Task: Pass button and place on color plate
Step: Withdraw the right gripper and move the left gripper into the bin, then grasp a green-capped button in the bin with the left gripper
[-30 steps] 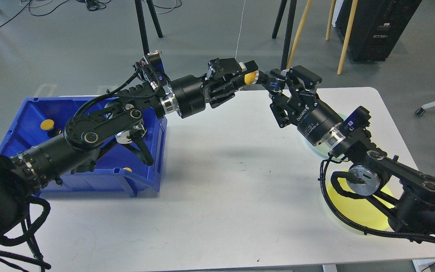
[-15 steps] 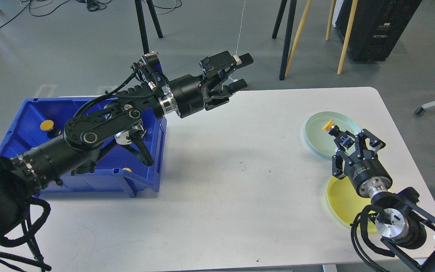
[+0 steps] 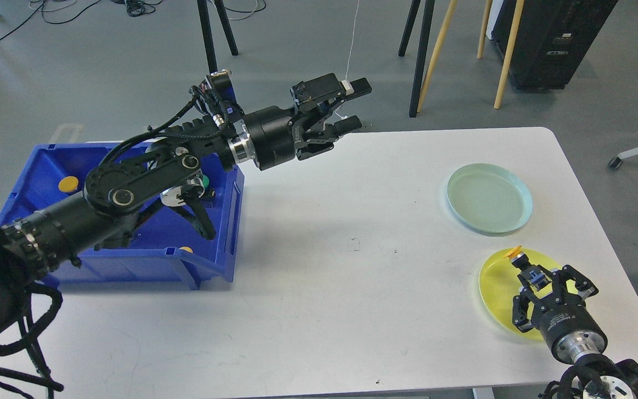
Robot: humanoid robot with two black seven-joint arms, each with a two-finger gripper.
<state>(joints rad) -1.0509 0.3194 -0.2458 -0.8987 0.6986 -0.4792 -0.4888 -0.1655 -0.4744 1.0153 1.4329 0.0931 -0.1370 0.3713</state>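
Observation:
My right gripper (image 3: 523, 260) is shut on a small yellow button (image 3: 514, 252) and holds it over the yellow plate (image 3: 496, 291) at the table's right front. A pale green plate (image 3: 488, 198) lies farther back on the right. My left gripper (image 3: 353, 105) is open and empty, raised above the table's back edge near the middle. Other yellow buttons (image 3: 67, 184) lie in the blue bin (image 3: 225, 221) on the left, partly hidden by my left arm.
The white table (image 3: 352, 277) carries the bin and both plates. Tripod legs (image 3: 418, 50), wooden poles and a black cabinet (image 3: 557, 39) stand behind the table on the grey floor.
The button passed from my left gripper to my right gripper. The right arm carried it from the table's back, over the green plate, to the yellow plate. The left gripper opened and stayed raised.

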